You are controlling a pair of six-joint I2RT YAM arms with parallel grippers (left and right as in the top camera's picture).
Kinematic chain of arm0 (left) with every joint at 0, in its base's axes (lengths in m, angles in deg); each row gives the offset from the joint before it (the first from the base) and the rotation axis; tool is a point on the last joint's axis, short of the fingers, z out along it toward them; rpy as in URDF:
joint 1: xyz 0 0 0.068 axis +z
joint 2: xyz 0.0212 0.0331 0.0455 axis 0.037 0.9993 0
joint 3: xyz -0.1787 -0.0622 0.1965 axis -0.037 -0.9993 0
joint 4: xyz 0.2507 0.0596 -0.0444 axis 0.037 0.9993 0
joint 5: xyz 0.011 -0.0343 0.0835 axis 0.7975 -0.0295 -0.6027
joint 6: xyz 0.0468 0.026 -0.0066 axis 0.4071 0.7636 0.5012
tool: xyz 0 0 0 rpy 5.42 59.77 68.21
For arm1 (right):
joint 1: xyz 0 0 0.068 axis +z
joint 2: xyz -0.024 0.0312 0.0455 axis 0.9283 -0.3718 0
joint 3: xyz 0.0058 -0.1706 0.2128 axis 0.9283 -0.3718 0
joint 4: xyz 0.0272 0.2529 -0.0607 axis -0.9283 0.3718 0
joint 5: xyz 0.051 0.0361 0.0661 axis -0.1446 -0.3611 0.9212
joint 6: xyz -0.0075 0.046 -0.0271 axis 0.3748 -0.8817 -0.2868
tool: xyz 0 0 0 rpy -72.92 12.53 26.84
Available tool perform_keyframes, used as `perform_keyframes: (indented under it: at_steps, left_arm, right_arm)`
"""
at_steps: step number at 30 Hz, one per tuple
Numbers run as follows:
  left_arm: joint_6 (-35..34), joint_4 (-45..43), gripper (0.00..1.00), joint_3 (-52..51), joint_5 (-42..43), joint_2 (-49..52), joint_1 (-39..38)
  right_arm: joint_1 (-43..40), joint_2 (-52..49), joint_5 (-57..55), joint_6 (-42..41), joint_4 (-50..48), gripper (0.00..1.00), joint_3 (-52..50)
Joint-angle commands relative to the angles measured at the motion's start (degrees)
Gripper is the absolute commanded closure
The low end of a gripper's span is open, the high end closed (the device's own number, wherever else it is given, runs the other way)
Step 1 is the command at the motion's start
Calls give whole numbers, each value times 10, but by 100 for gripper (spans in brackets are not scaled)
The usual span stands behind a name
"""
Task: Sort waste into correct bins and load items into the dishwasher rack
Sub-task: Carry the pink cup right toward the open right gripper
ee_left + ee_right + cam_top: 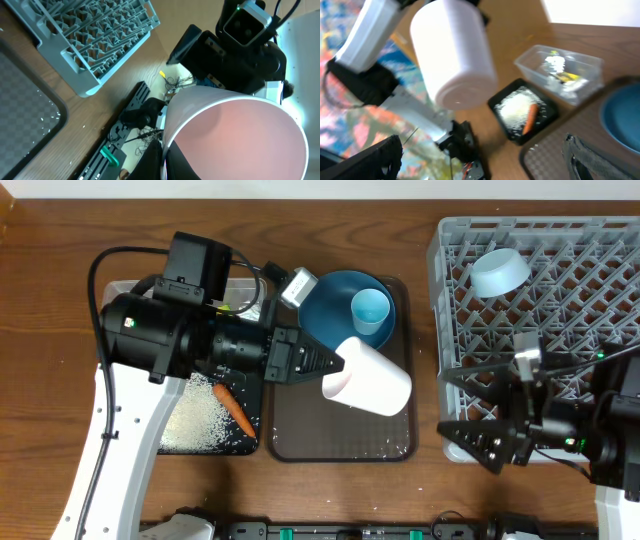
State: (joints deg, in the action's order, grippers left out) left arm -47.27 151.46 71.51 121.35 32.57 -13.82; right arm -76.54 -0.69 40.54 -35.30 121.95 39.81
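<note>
Rightward on the counter [60, 300], the grey dishwasher rack [560, 320] carries the pale-blue bowl [500, 272]; the right pincer [456, 406] hangs spread wide and empty at its front-left corner. On the brown tray [340, 442], the dark-blue plate [322, 315] holds the light-blue cup [371, 312]. Above that tray, the left pincer [338, 365] is clamped on the rim of the pale-pink cup [370, 378], which lies tilted sideways in the air.

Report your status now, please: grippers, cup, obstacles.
Left gripper shut on pale-pink cup, held over brown tray. Right gripper open at front edge of rack, possibly in the way.
</note>
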Motion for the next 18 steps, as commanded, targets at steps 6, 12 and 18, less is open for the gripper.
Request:
perform_keyframes:
  at_steps: [6,12,18]
  left_arm:
    - [6,-2,94,2,50,-3,-7]
    - [9,-2,93,2,58,-3,-42]
    - [9,-12,94,2,56,-3,-82]
  right_arm:
    - [95,5,40,79,-5,1,9]
    - [119,4,40,106,-8,1,9]
    - [119,4,43,106,-10,1,9]
